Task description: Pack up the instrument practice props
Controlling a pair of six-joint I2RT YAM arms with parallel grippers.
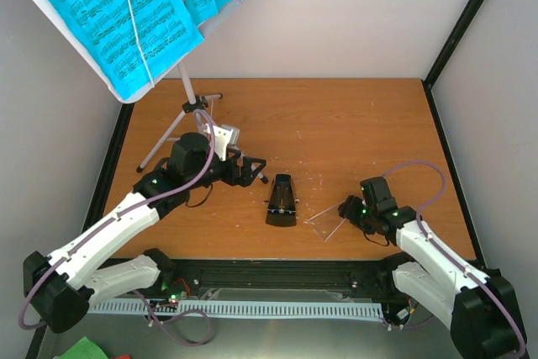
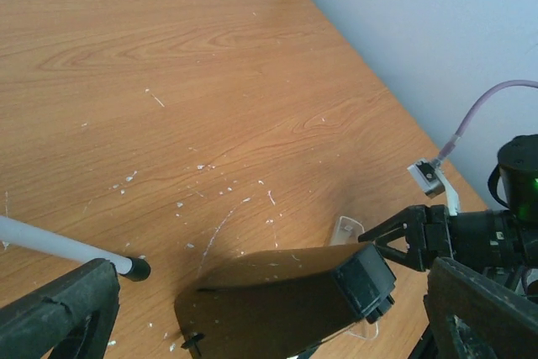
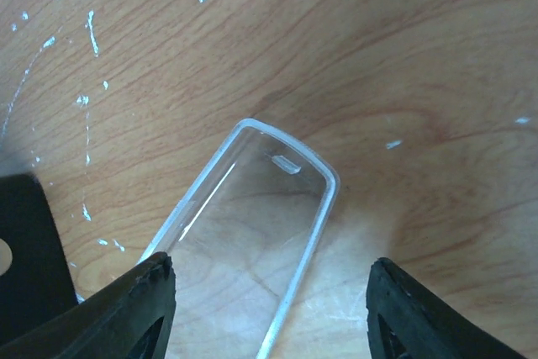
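The white music stand (image 1: 187,94) rises at the back left, its desk carrying cyan sheet-music pages (image 1: 109,14). The black metronome (image 1: 282,201) sits mid-table. My left gripper (image 1: 252,170) is open just left of its narrow top. In the left wrist view the metronome (image 2: 286,300) fills the space ahead of my left gripper (image 2: 269,329), touching neither finger. The clear cover (image 3: 244,224) lies flat on the table. My right gripper (image 3: 269,308) straddles its near end, jaws apart, with the left finger at the cover's edge and the right finger off it.
A tripod leg with a black foot (image 2: 130,268) lies close to my left finger. The right gripper (image 2: 420,237) shows beyond the metronome. Walls enclose the wooden table (image 1: 336,124) at the back and on both sides.
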